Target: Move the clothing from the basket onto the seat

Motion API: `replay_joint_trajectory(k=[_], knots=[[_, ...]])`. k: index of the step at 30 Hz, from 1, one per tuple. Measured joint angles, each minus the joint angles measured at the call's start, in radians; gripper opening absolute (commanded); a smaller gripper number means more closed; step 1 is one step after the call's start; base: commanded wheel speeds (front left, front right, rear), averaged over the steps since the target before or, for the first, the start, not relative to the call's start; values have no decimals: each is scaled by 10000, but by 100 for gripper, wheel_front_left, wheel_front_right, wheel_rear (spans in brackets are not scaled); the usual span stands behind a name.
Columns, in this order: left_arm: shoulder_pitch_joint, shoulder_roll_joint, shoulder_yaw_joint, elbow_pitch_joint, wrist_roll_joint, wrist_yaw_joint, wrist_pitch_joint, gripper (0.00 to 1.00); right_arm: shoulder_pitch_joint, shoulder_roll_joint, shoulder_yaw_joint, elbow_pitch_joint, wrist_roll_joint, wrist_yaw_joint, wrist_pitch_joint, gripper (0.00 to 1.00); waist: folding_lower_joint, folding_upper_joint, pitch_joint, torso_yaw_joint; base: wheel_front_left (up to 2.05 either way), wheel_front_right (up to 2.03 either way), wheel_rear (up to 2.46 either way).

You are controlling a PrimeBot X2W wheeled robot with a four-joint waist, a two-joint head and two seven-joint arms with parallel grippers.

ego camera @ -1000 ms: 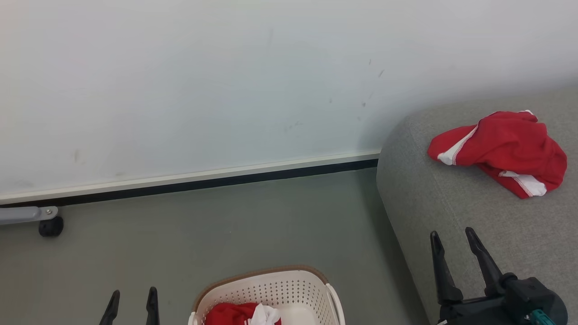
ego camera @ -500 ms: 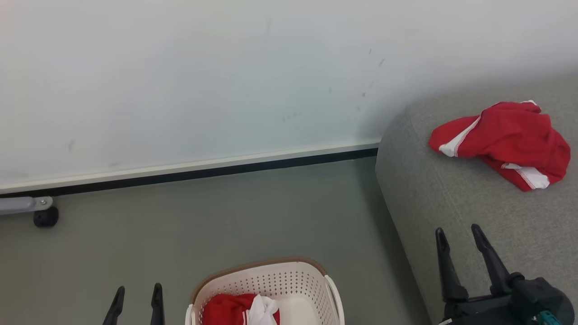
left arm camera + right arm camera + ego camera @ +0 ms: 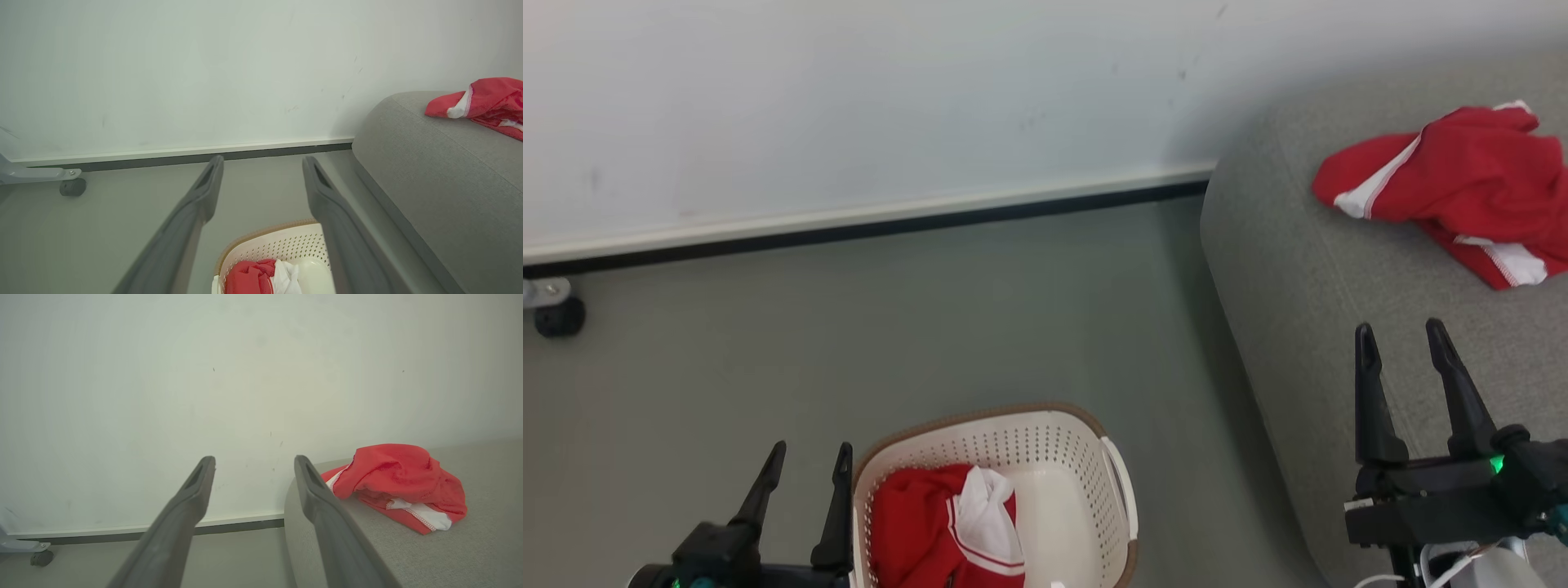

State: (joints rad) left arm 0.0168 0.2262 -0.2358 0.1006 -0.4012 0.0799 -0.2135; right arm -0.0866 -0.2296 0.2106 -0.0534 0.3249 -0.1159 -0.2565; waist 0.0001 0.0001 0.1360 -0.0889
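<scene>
One red garment with white trim (image 3: 1454,184) lies crumpled on the grey seat (image 3: 1307,278) at the right; it also shows on the seat in the left wrist view (image 3: 486,102) and the right wrist view (image 3: 400,486). A second red and white garment (image 3: 947,527) lies in the cream basket (image 3: 1094,474) on the floor at bottom centre, also seen low in the left wrist view (image 3: 261,277). My left gripper (image 3: 807,459) is open and empty just left of the basket's rim. My right gripper (image 3: 1401,333) is open and empty above the seat's front part.
A pale wall with a white and black skirting (image 3: 866,224) runs behind the grey floor (image 3: 890,327). A black caster on a grey metal leg (image 3: 556,314) stands at the far left near the wall. The seat's rounded corner (image 3: 1225,204) reaches close to the wall.
The head camera has tilted down, so the whole scene has shifted up the picture. More of the basket, its garment and both grippers now shows. Both grippers stay open.
</scene>
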Motion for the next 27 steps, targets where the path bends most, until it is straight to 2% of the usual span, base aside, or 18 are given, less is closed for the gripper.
replay_joint_trajectory(k=[20,27], knots=[[-2787,-224,-1590,3104,1267,-546,1221,100,-2083,136,-272,-650,-117,-63,-2,100,2,1,2884,-590,0,0,0],[-3751,-232,-1791,4025,1722,-625,1507,100,-2870,159,-249,-878,-230,-58,-4,100,1,1,3925,-814,0,0,0]])
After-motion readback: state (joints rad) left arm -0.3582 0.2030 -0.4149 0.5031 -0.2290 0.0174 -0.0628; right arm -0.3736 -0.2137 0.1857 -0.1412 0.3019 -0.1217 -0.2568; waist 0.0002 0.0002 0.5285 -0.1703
